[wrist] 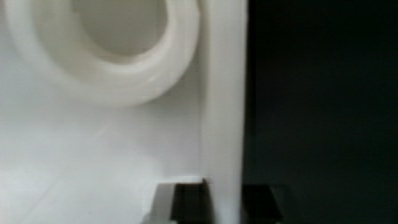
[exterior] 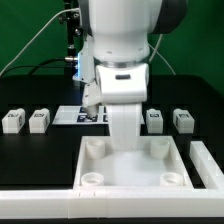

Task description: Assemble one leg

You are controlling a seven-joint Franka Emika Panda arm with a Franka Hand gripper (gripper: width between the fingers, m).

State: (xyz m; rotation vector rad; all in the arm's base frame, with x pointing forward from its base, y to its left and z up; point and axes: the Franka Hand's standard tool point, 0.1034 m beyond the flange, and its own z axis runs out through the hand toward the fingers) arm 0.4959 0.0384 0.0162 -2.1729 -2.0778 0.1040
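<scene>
Legs (exterior: 39, 120) line exterior view; wrist view shows end effector (wrist: 222, 196) straddling white tray's wall (wrist: 89, 150).

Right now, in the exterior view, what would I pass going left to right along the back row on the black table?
Small white plastic tagged leg → second white leg → thin flat white marker board → big white robot arm → third white leg → fourth white leg.
</scene>
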